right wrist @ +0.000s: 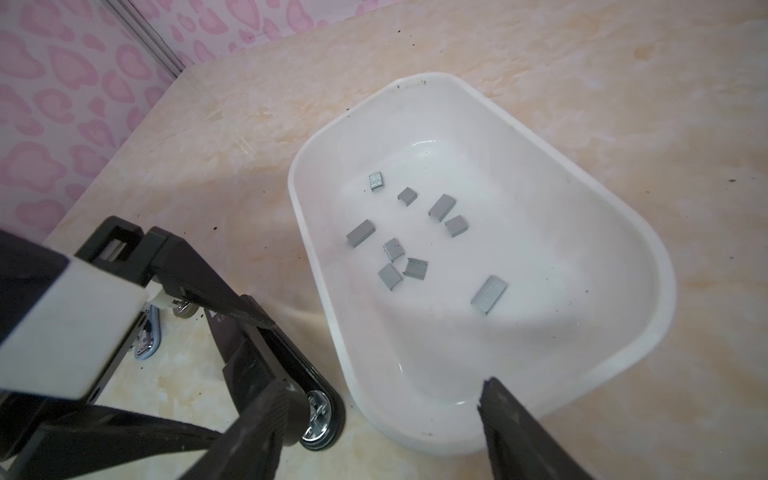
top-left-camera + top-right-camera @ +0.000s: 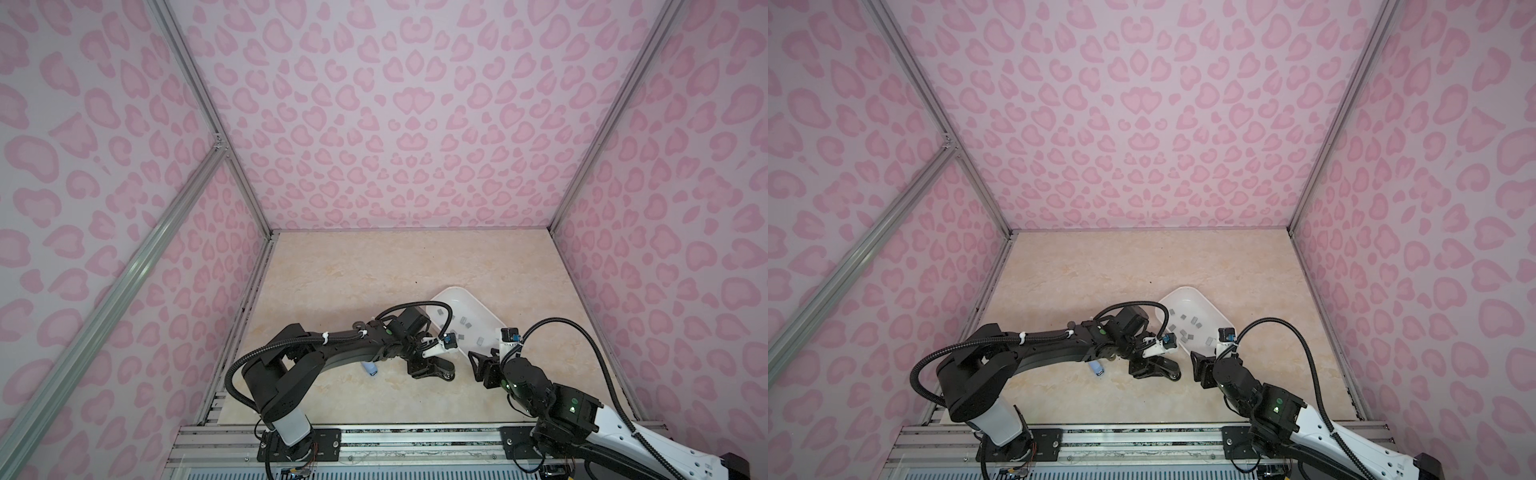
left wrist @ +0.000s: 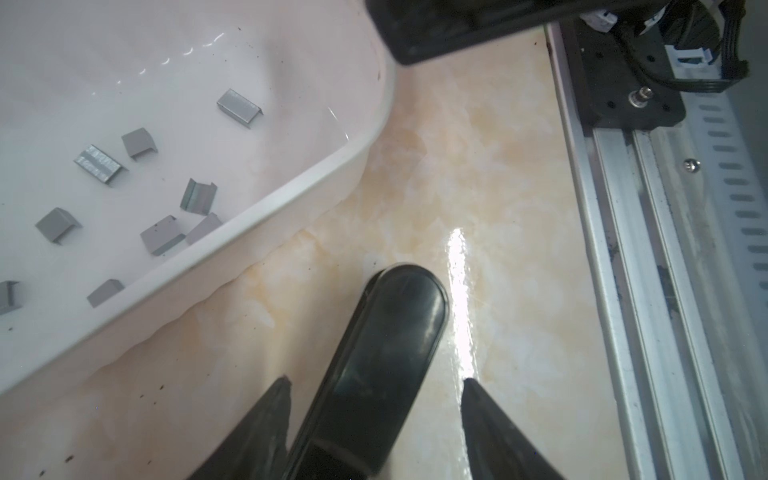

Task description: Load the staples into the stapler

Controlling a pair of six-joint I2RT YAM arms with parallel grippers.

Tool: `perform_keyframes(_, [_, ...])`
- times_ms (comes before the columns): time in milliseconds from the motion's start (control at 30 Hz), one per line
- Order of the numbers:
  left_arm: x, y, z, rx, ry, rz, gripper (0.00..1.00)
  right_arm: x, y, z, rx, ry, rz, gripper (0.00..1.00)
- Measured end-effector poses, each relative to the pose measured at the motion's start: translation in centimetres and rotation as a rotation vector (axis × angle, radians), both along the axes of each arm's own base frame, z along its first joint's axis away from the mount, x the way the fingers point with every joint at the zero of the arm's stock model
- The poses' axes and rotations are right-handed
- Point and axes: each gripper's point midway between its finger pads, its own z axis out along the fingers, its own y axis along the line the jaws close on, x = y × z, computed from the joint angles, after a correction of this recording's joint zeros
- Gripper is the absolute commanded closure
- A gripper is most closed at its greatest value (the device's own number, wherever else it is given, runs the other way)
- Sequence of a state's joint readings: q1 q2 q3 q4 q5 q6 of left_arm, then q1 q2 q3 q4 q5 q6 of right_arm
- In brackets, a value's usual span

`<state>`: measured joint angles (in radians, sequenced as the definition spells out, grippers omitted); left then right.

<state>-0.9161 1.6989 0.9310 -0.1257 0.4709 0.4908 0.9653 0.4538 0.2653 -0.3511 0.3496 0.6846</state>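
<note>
You are working inside pink heart-print walls [image 2: 374,104] on a beige marbled table [image 2: 353,270]. The staples [image 1: 392,248] all lie loose on the floor of the white tray [image 1: 665,291]. Nine grey blocks show in the right wrist view, scattered about the tray's middle, some flat and some tipped on an edge. None is outside the tray. The black stapler [image 3: 386,332] lies on the table just beside the tray's long rim, outside it, with its rounded tip towards the tray's end nearest the arm bases. Whether it touches the rim you cannot tell. Your left gripper [image 3: 374,382] has its jaws spread astride the stapler. One finger [image 3: 278,399] sits close against the stapler's side, and a strip of table shows between the stapler and the other finger, so no pinch is visible. Your right gripper [image 1: 386,382] hangs by that same end of the tray, facing the stapler's tip, with its jaws wide apart and nothing between them. In both top views a small blue thing [image 2: 370,369] lies on the table well away from the tray, beyond the stapler and partly hidden under your left arm.
</note>
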Motion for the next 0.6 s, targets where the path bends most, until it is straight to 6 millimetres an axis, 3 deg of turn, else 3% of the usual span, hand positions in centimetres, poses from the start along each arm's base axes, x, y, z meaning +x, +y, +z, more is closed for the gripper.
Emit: perform_keyframes(600, [-0.1, -1.9, -0.9, -0.01, 0.044, -0.057, 0.44, -0.3, 0.1, -1.0, -0.023, 0.037, 0.018, 0.27])
